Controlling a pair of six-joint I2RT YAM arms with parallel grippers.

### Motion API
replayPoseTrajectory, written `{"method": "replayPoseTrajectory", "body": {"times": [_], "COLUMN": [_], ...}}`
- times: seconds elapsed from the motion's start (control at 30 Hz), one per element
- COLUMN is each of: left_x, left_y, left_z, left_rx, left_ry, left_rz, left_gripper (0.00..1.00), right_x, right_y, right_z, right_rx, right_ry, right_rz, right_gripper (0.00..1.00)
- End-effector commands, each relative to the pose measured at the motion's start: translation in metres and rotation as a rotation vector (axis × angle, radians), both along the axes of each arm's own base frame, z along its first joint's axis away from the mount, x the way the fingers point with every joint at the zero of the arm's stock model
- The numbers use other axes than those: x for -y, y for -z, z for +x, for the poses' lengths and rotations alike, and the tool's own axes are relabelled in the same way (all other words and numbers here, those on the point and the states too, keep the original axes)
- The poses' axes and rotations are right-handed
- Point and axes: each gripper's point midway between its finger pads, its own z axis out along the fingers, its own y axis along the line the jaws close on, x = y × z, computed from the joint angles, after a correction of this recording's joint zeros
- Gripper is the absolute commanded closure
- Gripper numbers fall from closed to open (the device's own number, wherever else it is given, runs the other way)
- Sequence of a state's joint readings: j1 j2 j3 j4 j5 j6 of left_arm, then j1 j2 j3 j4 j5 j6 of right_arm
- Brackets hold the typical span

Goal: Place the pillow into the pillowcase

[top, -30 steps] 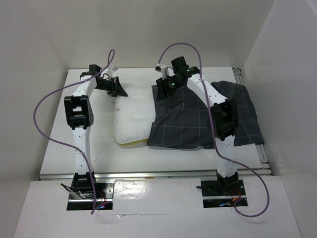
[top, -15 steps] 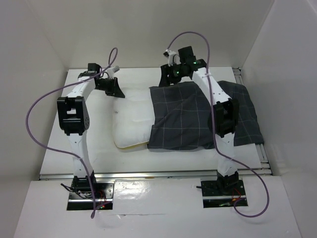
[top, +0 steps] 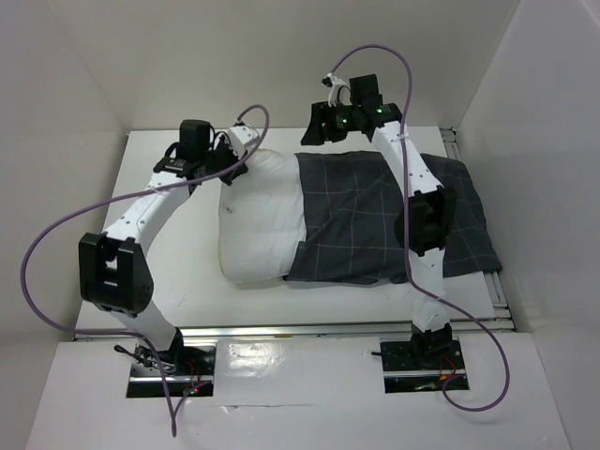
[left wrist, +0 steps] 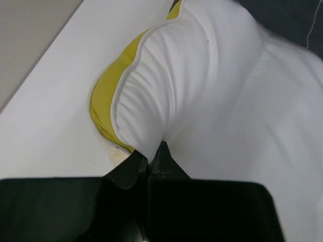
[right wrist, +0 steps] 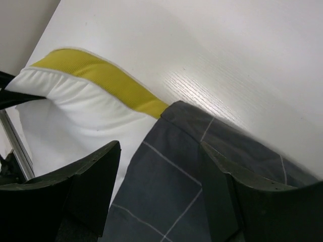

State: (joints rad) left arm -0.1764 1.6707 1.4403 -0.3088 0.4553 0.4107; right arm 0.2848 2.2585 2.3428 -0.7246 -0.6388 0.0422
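Left jaws, open beside it a second ago, now pinched shut on the far-left corner of the pillow by its yellow trim, right jaws now spread wide, empty, above the far edge of the pillowcase, which covers the pillow's right part on the counter

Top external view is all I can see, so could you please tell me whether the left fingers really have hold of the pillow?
Observer: Yes. In the left wrist view the left fingers are shut on a fold of the white pillow, right beside its yellow trim.
Operator: Thank you. Are the right fingers gripping the pillowcase?
Observer: No. The right fingers stand open, with the pillowcase lying ungripped beneath them.
Operator: Which pillow edge meets the pillowcase there?
Observer: The yellow-trimmed edge; the trim disappears under the pillowcase's corner.
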Motion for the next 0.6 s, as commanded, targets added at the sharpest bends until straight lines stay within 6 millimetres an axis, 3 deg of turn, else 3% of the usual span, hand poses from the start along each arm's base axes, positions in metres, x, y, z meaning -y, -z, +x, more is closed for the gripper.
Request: {"method": "replayPoseTrajectory", "body": {"times": [0.0,0.2,0.57], "left_x": [0.012,0.026,0.041], "left_y": [-0.063,-0.085,-0.096], "left_z": [0.005,-0.007,-0.018], "left_rx": [0.316,0.403,0.460], "left_ry": [0.054,0.085,0.112], "left_rz": [0.079,0.105,0.127], "left_gripper": [1.00,1.00,1.00], "right_x": [-0.010,-0.008,-0.003], "right_y": [-0.002,0.022,0.048], "right_z": [-0.002,-0.003,-0.004], "right_rx": [0.012,-0.034,-0.097], "right_ry": [-0.039,-0.042,-0.015], "right_rz": [0.026,-0.003,-0.039], "right_gripper": [0.30,0.30,0.30]}}
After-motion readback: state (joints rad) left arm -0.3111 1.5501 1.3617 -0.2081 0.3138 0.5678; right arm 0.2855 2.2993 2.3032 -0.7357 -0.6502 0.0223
